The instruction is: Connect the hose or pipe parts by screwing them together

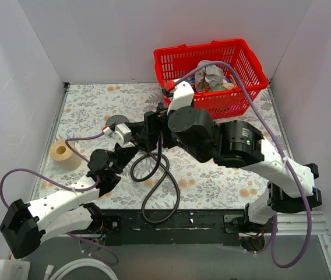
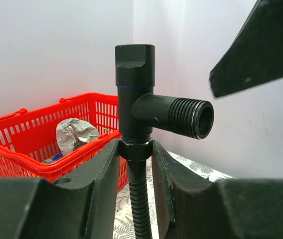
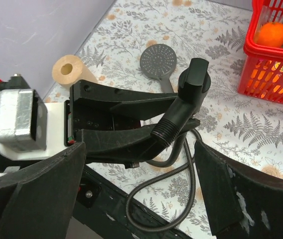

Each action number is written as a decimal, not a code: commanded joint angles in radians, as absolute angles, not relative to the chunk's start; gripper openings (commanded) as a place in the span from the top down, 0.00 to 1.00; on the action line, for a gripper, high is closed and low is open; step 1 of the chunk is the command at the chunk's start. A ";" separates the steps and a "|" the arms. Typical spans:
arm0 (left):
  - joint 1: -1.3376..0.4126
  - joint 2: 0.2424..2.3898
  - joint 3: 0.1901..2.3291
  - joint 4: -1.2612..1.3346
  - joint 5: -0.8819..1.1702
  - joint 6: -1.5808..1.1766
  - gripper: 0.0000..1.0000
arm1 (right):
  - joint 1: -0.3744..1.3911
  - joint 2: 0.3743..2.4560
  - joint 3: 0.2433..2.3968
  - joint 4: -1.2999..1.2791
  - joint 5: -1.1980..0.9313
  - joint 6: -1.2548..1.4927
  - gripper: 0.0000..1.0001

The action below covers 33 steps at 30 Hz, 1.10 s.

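A black angle fitting (image 2: 135, 94) with a threaded side port (image 2: 191, 117) stands upright on the end of the thin black hose (image 2: 140, 204). My left gripper (image 2: 135, 152) is shut on the hose's hex nut just below the fitting. The hose loops (image 1: 161, 189) over the table's front. My right gripper (image 3: 136, 194) is open, its fingers (image 3: 231, 194) standing wide on either side of the threaded port (image 3: 169, 130) without touching it. The grey shower head (image 3: 158, 59) lies flat on the table behind, apart from both grippers; its disc (image 1: 117, 122) also shows in the top view.
A red basket (image 1: 235, 100) with foil-wrapped items and an orange (image 3: 271, 34) stands at the back right. A tan tape roll (image 1: 64, 154) sits at the left. Walls close in on three sides. A white corrugated hose (image 1: 84, 269) lies below the table's front edge.
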<state>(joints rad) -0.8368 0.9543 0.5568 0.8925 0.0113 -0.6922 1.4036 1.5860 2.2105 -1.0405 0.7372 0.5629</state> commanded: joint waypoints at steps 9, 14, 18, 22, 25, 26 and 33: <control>-0.833 0.893 0.603 0.931 -0.003 -0.739 1.00 | 1.411 1.427 2.215 -0.914 0.808 0.305 0.99; -0.833 0.885 0.615 0.916 0.033 -0.741 1.00 | 1.410 1.407 2.145 -0.957 0.847 0.282 0.99; -0.833 0.884 0.635 0.884 0.095 -0.759 1.00 | 1.321 1.394 2.053 -0.970 0.642 0.290 0.99; -0.833 0.885 0.650 0.841 0.138 -0.770 1.00 | 1.272 1.414 2.063 -0.966 0.460 0.256 0.99; -0.833 0.890 0.663 0.819 0.155 -0.770 1.00 | 1.266 1.446 2.101 -1.000 0.402 0.247 0.99; -0.833 0.888 0.664 0.816 0.156 -0.769 1.00 | 1.266 1.448 2.099 -0.996 0.385 0.241 0.99; -0.833 0.900 0.676 0.808 0.163 -0.767 1.00 | 1.266 1.442 2.062 -0.948 0.314 0.245 0.99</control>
